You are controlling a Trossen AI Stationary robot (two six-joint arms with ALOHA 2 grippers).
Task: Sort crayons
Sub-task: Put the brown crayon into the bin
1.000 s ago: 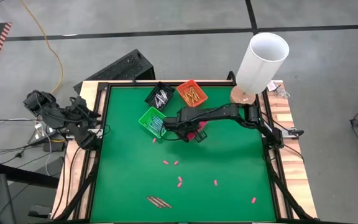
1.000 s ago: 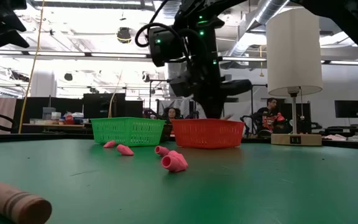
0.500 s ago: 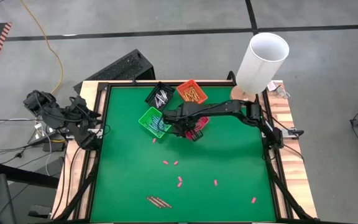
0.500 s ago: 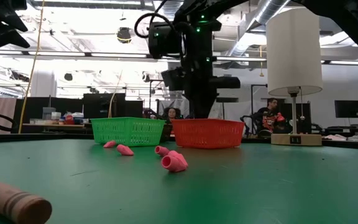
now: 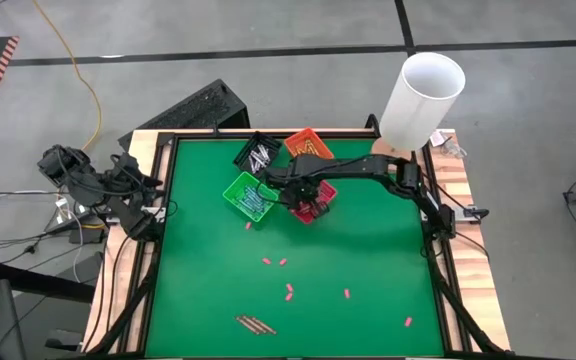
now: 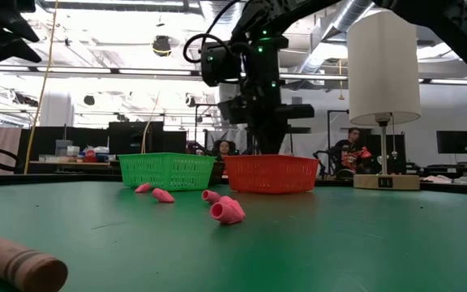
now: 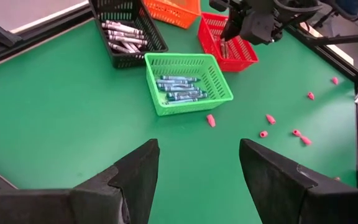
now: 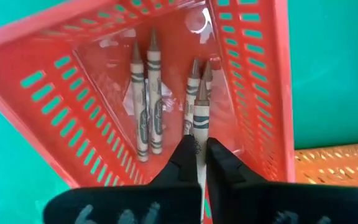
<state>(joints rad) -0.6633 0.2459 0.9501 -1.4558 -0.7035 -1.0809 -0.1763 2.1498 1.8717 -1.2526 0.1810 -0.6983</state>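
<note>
Right wrist view alone shows it — the right pincer (image 8: 196, 163) pinching a crayon (image 8: 199, 118) over the red bin (image 8: 253, 81).

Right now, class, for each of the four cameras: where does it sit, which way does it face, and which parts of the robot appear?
High: overhead, facing down; both arms, green table.
Low: table height, facing across; right arm above red bin.
Left wrist: on the parked arm, past the open left gripper toward the bins.
Right wrist: down into the red bin; right gripper pinching a crayon.
Shared: the red bin shows in all.
</note>
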